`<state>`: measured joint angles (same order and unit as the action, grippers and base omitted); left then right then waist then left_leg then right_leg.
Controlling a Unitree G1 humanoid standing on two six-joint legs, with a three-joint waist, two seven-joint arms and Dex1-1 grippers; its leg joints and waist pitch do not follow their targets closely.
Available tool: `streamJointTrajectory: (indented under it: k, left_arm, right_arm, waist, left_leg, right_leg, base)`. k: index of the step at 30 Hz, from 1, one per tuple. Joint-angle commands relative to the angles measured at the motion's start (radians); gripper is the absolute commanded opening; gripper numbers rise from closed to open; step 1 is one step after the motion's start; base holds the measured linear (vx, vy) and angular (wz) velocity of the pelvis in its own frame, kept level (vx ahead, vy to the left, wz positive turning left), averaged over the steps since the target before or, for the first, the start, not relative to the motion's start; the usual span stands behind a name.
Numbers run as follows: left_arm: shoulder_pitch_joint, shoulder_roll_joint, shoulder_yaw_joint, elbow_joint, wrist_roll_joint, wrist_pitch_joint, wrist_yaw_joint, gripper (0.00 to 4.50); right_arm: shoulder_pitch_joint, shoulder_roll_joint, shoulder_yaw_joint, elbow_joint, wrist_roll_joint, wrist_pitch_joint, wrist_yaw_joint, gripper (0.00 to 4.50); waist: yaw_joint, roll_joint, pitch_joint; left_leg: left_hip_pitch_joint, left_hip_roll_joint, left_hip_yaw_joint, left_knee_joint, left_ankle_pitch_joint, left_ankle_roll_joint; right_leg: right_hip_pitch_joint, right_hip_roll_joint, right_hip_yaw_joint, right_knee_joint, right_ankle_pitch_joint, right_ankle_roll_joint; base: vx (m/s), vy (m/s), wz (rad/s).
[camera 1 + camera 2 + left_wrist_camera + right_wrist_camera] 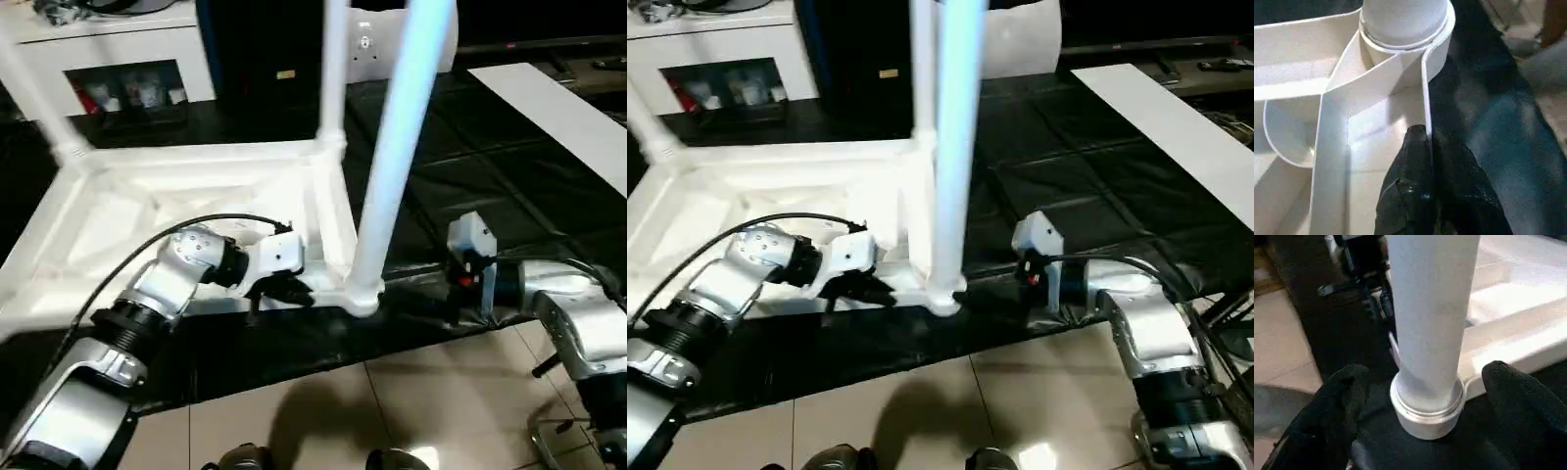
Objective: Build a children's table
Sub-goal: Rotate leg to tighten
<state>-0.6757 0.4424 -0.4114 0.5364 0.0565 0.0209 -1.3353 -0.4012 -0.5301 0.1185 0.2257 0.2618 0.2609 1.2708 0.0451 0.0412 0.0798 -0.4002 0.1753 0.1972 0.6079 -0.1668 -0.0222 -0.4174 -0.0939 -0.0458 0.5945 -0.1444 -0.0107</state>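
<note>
No brand, label or writing can be read anywhere. The black padded work surface [490, 166] spans most of the scene, ending at a tiled floor [411, 401] nearest the robot. On it lies the children's table top [118, 225], white, underside up, its ribs and raised rim showing. Three legs stand upright in its corner sockets: the near leg [402, 147] in the corner closest to the robot's right side, a second leg [333, 69] at the far corner behind it, and a third leg [34, 93] at the far left corner. A long white board [558, 113] lies flat on the padding to the right, well apart from the top. Behind the top stand a white shelf unit [108, 49] with small items in its opening and a dark cabinet [260, 59].

The left gripper [1422, 142] is pinched closed on the rim wall of the top, just beside the near leg's socket [1400, 54]; one black finger sits inside the rim, the other outside. The right gripper [1420, 396] stands spread wide, its fingers [1513, 387] to either side of the near leg's base and clear of it. The left arm's black cable [137, 245] arcs over the top's underside.
</note>
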Motion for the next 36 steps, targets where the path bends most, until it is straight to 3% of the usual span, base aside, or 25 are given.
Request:
streamJointTrajectory:
  k: [1,3,5,7,8,9,13,14,20,27,30,34,35,36]
  left_arm:
    - [-0.003,-0.005,-0.034,-0.06,-0.008,-0.039,-0.066,0.0]
    - [-0.003,-0.006,-0.037,-0.065,-0.011,-0.044,-0.075,0.0]
    - [-0.003,-0.007,-0.039,-0.067,-0.014,-0.046,-0.08,0.0]
    - [-0.004,-0.007,-0.041,-0.069,-0.017,-0.049,-0.087,0.0]
    - [-0.004,-0.007,-0.041,-0.069,-0.018,-0.05,-0.089,0.0]
    - [-0.005,-0.007,-0.041,-0.068,-0.018,-0.051,-0.091,0.0]
    - [-0.004,-0.005,-0.04,-0.072,-0.017,-0.05,-0.096,0.0]
    - [-0.004,-0.005,-0.039,-0.072,-0.017,-0.05,-0.097,0.0]
    - [-0.005,-0.002,-0.039,-0.067,-0.015,-0.052,-0.097,0.0]
    - [-0.009,-0.015,-0.017,-0.056,-0.027,-0.004,-0.07,0.0]
    - [-0.018,-0.059,0.017,-0.074,-0.041,0.103,0.009,0.0]
    - [-0.038,-0.124,0.054,-0.068,-0.04,0.19,0.134,0.0]
    - [-0.043,-0.141,0.062,-0.065,-0.038,0.207,0.168,0.0]
    - [-0.047,-0.156,0.068,-0.063,-0.036,0.222,0.197,0.0]
  right_arm:
    - [-0.028,0.002,0.02,0.02,-0.005,-0.015,0.038,3.71]
    - [-0.042,0.011,0.032,0.034,0.006,-0.011,0.06,3.59]
    - [-0.05,0.015,0.039,0.041,0.013,-0.01,0.075,3.28]
    - [-0.06,0.021,0.05,0.051,0.02,-0.008,0.102,3.24]
    - [-0.064,0.022,0.056,0.056,0.021,-0.007,0.111,3.24]
    - [-0.069,0.024,0.063,0.062,0.021,-0.008,0.12,2.9]
    - [-0.081,0.024,0.079,0.082,0.02,-0.008,0.148,2.77]
    - [-0.084,0.024,0.082,0.085,0.018,-0.008,0.152,2.48]
    - [-0.091,0.029,0.087,0.095,0.018,-0.007,0.165,2.04]
    - [-0.067,0.034,0.089,0.068,0.04,0.026,0.17,1.93]
    - [-0.038,0.089,0.065,0.022,0.039,0.106,0.019,1.93]
    - [-0.039,0.182,0.029,0.032,-0.009,0.148,-0.21,1.93]
    - [-0.04,0.208,0.018,0.033,-0.017,0.158,-0.264,1.93]
    - [-0.04,0.231,0.008,0.033,-0.023,0.167,-0.312,1.93]
  waist:
    - [-0.003,-0.014,-0.084]
    - [0.001,-0.018,-0.084]
    - [0.005,-0.016,-0.085]
    - [0.009,-0.016,-0.086]
    - [0.009,-0.016,-0.086]
    - [0.01,-0.016,-0.086]
    - [0.009,-0.019,-0.086]
    - [0.01,-0.019,-0.085]
    - [0.01,-0.018,-0.086]
    - [0.012,-0.014,-0.088]
    - [0.009,-0.015,-0.087]
    - [-0.003,-0.015,-0.085]
    - [-0.007,-0.015,-0.083]
    - [-0.021,-0.015,-0.083]
  left_leg:
    - [0.033,0.051,-0.02,-0.073,-0.275,0.051]
    - [0.033,0.052,-0.019,-0.073,-0.265,0.05]
    - [0.034,0.052,-0.019,-0.072,-0.257,0.053]
    - [0.034,0.052,-0.018,-0.072,-0.254,0.054]
    - [0.033,0.052,-0.018,-0.072,-0.251,0.053]
    - [0.031,0.051,-0.019,-0.072,-0.248,0.054]
    - [0.031,0.051,-0.019,-0.072,-0.248,0.053]
    - [0.033,0.051,-0.018,-0.071,-0.249,0.054]
    - [0.031,0.051,-0.018,-0.071,-0.239,0.054]
    - [0.033,0.051,-0.019,-0.072,-0.251,0.047]
    - [0.031,0.05,-0.019,-0.074,-0.244,0.041]
    - [0.031,0.044,-0.024,-0.075,-0.284,0.012]
    - [0.032,0.044,-0.024,-0.075,-0.292,0.006]
    - [0.028,0.04,-0.029,-0.077,-0.312,-0.008]
  right_leg:
    - [0.044,-0.047,0.028,-0.072,-0.35,-0.227]
    - [0.043,-0.048,0.03,-0.072,-0.348,-0.224]
    - [0.042,-0.047,0.03,-0.069,-0.338,-0.226]
    - [0.042,-0.047,0.031,-0.069,-0.332,-0.226]
    - [0.043,-0.047,0.03,-0.068,-0.328,-0.227]
    - [0.044,-0.047,0.029,-0.067,-0.322,-0.229]
    - [0.045,-0.047,0.029,-0.066,-0.33,-0.226]
    - [0.043,-0.048,0.03,-0.068,-0.338,-0.225]
    - [0.044,-0.047,0.03,-0.067,-0.33,-0.224]
    - [0.044,-0.046,0.029,-0.067,-0.334,-0.228]
    - [0.045,-0.044,0.03,-0.065,-0.33,-0.228]
    - [0.042,-0.046,0.026,-0.075,-0.42,-0.198]
    - [0.039,-0.046,0.027,-0.077,-0.428,-0.195]
    - [0.042,-0.045,0.022,-0.08,-0.459,-0.178]
  base:
    - [0.0,0.0,0.0]
    - [0.0,0.0,0.0]
    - [0.0,0.0,0.0]
    - [0.0,0.0,0.0]
    - [0.0,0.0,0.0]
    - [0.0,0.0,0.0]
    - [0.0,0.0,0.0]
    - [0.0,0.0,0.0]
    - [0.0,0.0,0.0]
    - [0.0,0.0,0.0]
    - [0.0,0.0,0.0]
    - [0.0,0.0,0.0]
    - [0.0,0.0,0.0]
    - [0.0,0.0,0.0]
